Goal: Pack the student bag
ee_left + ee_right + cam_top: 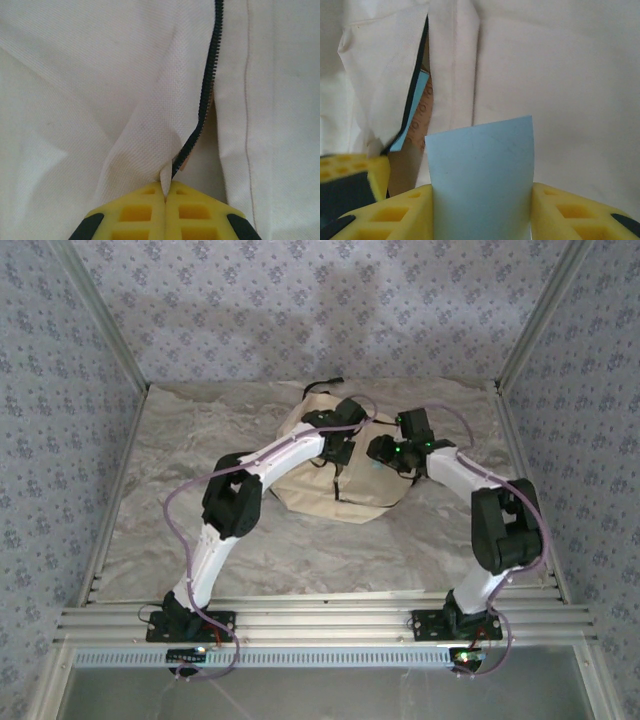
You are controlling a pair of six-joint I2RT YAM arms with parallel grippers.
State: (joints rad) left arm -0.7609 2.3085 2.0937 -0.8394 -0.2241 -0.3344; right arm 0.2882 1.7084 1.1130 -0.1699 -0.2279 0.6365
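Student bag (pixel 360 495) toward the tabletop's (pixel 190 450) far edge, open marbled surface nearer; left jaws clenched on its fabric beside the zipper (pixel 212 75), right jaws grasping a blue card (pixel 480 160).

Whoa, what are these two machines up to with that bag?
Two robot arms are packing a beige backpack lying on the table. The left arm has its jaws shut on a pinch of cloth right beside the black zipper, at the opening. The right arm holds a pale blue sheet between its jaws just outside that opening, where something blue and brown sits inside. The sheet is not in yet.
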